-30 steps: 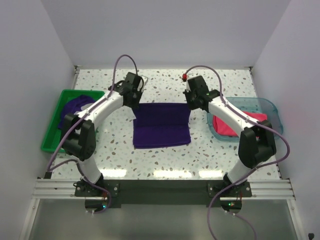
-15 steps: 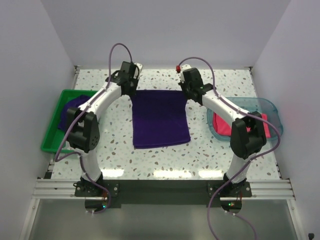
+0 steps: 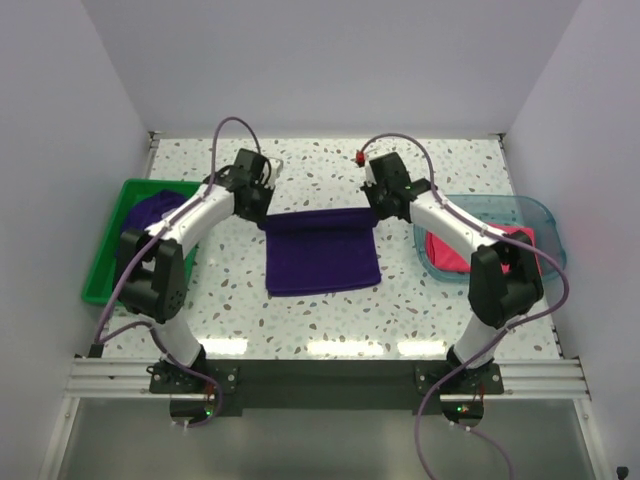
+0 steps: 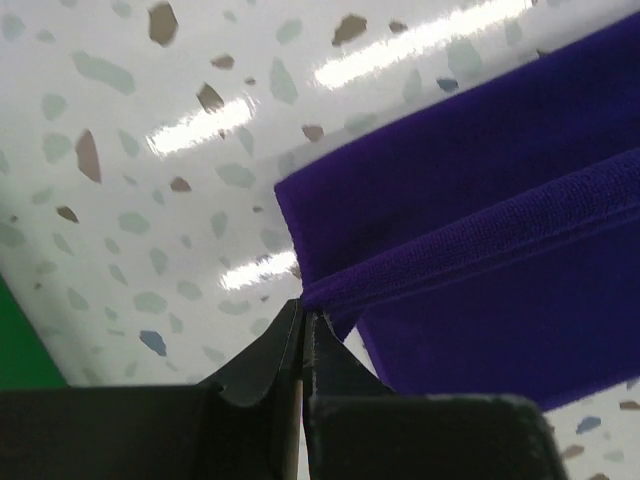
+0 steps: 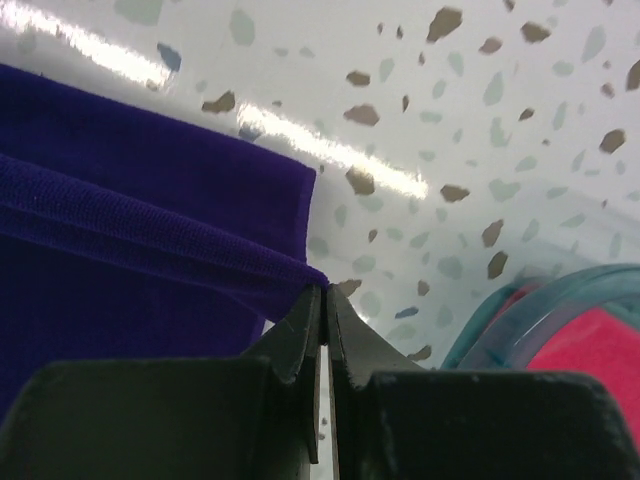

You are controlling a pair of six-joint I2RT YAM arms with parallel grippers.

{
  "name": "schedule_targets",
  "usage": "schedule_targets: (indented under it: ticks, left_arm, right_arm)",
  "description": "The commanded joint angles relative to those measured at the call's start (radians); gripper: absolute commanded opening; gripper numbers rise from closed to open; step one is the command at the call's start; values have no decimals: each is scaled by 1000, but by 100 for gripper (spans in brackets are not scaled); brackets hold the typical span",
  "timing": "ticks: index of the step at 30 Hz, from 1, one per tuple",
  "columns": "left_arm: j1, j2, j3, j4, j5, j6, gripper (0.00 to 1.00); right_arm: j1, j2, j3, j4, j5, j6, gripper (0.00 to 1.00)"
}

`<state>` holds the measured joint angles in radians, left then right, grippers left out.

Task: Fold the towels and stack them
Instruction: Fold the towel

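Both claws are pinching the far corners of the dark purple towel (image 3: 322,262), holding that edge taut and level, likely so it can be folded evenly.

Left claw (image 4: 302,312): jaws clamping the hem corner, cloth spreading to its right.

Right claw (image 5: 324,296): jaws gripping the other corner, cloth running to its left. The teal tray (image 5: 497,318) holding the pink towel (image 5: 592,352) is sitting just beside it on the right.

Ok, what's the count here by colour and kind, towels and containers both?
Dark purple towels: 2 (half-folded towel in the middle, bunched towel in the bin)
Hot pink towel: 1
Grey-white towel: 1
Green bin: 1
Teal tray: 1
Total: 6
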<state>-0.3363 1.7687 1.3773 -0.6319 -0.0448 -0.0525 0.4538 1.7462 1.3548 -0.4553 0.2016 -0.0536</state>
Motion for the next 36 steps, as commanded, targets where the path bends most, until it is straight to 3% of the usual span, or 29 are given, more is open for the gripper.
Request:
schedule_targets:
  ticks: [1, 6, 15, 31, 36]
  left_arm:
    - [13, -101, -90, -55, 40, -29, 5]
    - [11, -152, -234, -43, 207, -53, 5]
    - [-4, -169, -362, -14, 289, -76, 5]
    - [-4, -221, -253, -112, 250, -95, 5]
    - [-4, -236, -285, -127, 273, -96, 6]
  right_arm:
    - [-10, -92, -54, -98, -25, 78, 0]
    - [-9, -134, -155, -148, -77, 162, 0]
    - [-9, -136, -261, -106, -96, 222, 0]
    - [-9, -181, -191, -167, -97, 192, 0]
    - [-9, -189, -217, -189, -129, 199, 0]
